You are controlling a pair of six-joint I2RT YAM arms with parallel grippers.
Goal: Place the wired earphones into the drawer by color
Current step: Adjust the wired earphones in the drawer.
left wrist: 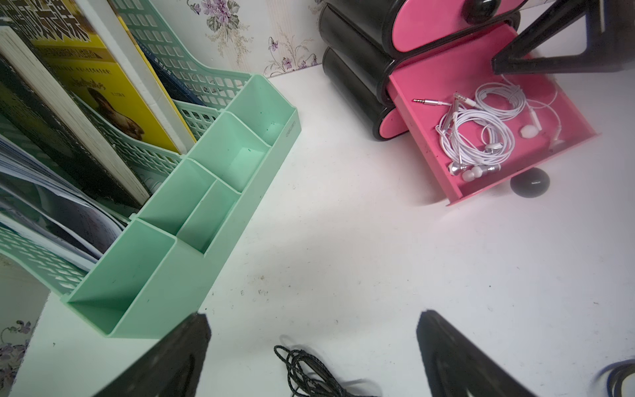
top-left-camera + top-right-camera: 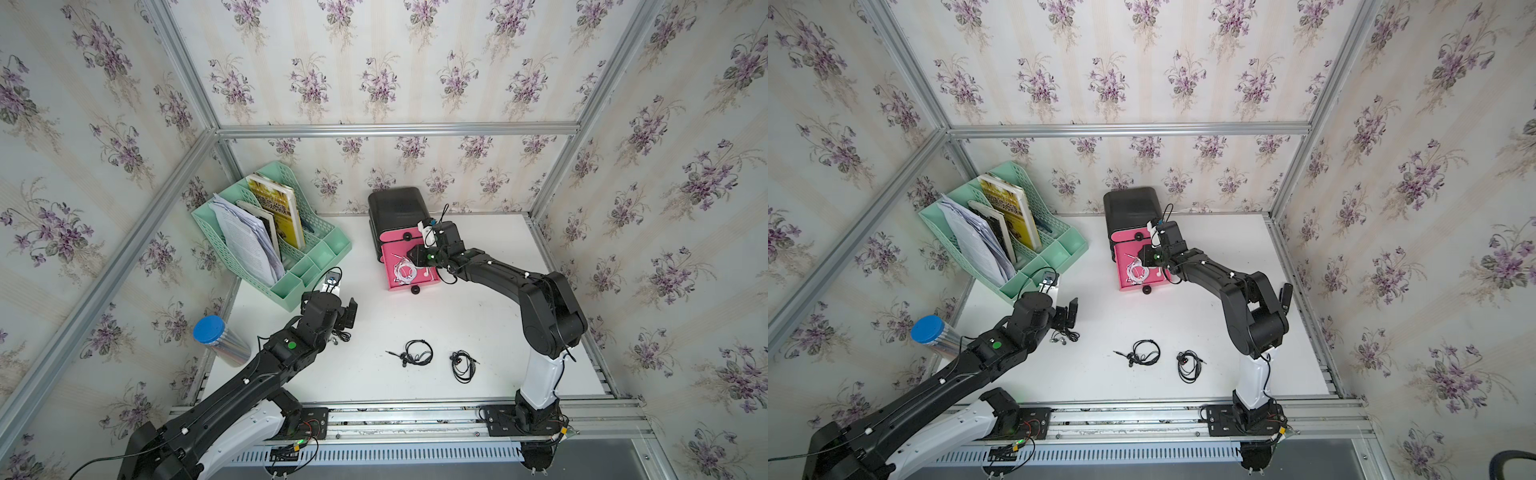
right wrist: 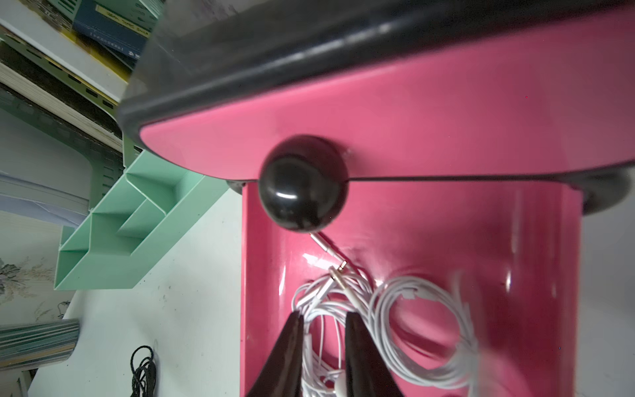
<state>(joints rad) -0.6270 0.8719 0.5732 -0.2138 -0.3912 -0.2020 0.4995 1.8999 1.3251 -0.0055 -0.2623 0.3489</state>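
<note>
Right gripper [image 2: 415, 255] hangs over the open pink drawer [image 2: 390, 259], where the white earphones [image 2: 405, 271] lie. In both top views three coils of black earphones [image 2: 417, 353] sit out on the table [image 2: 478, 316], one just beside the left gripper [image 2: 348, 318].

From the left wrist, that gripper's jaws gape wide and empty over the nearest black coil.

From the right wrist, the jaws stand almost together with white strands in the gap; gripped or not, I cannot tell. I'd say the whites are sorted and the blacks are left.

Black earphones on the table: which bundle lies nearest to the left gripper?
The black bundle close by the open left gripper; the other two black bundles lie farther off, side by side.
</note>
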